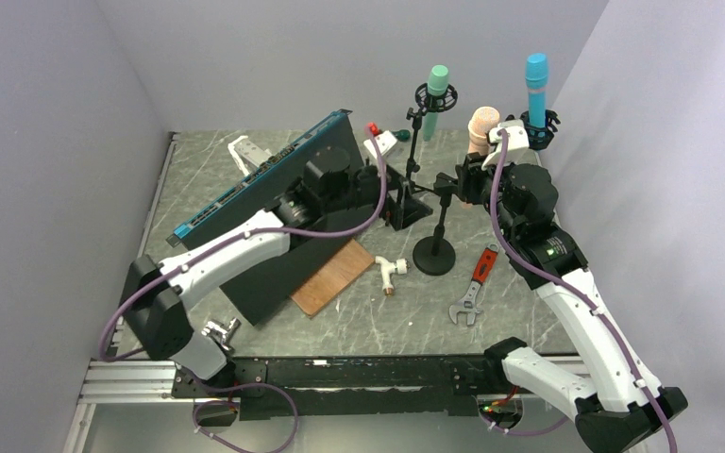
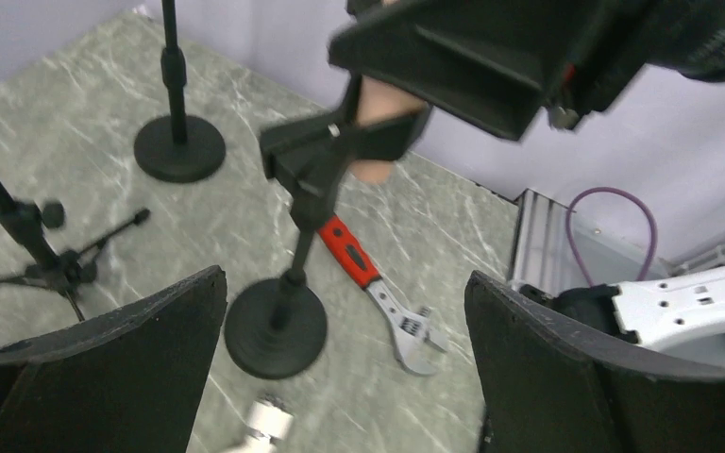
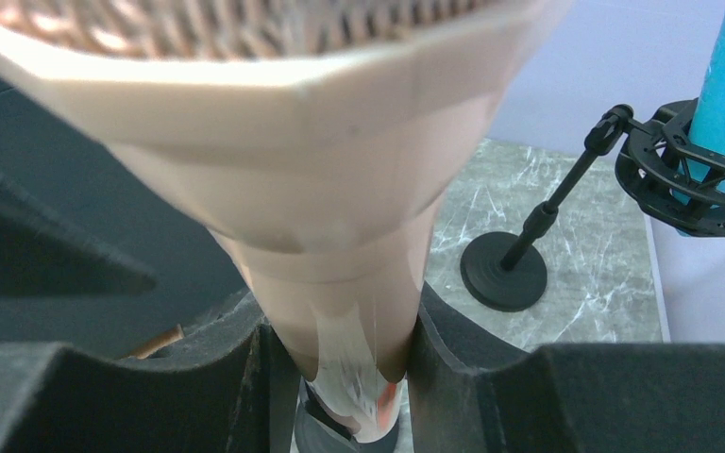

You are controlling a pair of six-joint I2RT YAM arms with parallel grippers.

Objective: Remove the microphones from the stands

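right fingers [image 3: 113, 396] pinched the peach mesh-headed microphone [image 3: 340, 217], sat clipped in its black round-base stand [image 2: 277, 326], left fingers [image 2: 104, 377] spread wide

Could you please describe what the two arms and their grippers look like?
Both the left arm and right arm have white shells, black joints and a purple cable running along them. A green light glows on the right arm. The fingers are broad, black and matte.

Glossy peach plastic mic [image 3: 340, 311], matt blk stand [image 2: 276, 328], bare-metal wrench [image 2: 379, 291] w/ red grip, marbled tabletop [image 1: 378, 326]
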